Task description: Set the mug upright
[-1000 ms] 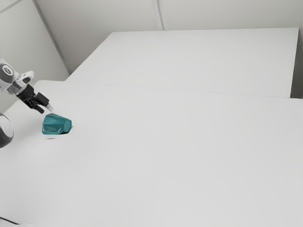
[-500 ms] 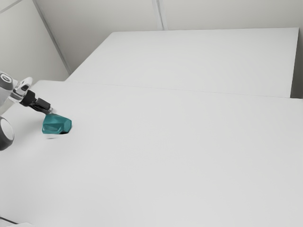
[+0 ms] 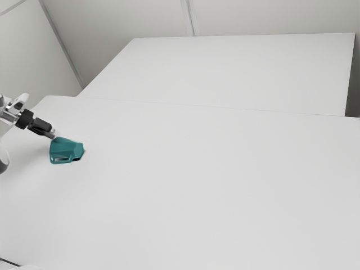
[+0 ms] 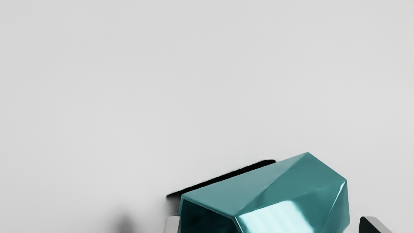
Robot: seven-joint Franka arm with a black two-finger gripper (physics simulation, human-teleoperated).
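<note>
The teal faceted mug [image 3: 66, 151] lies on its side on the white table, toward the exterior view's left. My gripper [image 3: 55, 135] reaches down to it from the upper left, its tips at the mug's upper edge. In the wrist view the mug [image 4: 278, 194] is between the two fingertips of the gripper [image 4: 269, 225]: one finger is right at the dark open mouth, while a gap separates the other from the mug's far end. The gripper is open. The lower part of the mug is cut off in the wrist view.
The white tabletop [image 3: 197, 185] stretches around the mug. Behind it stands a large white panel or surface [image 3: 236, 73], with pale walls beyond. A dark cable [image 3: 10, 262] lies at the exterior view's lower left corner.
My hand has come lower, tilted flatter and moved slightly to the exterior view's left, its tips now at the mug. The mug has turned and shifted a little.
</note>
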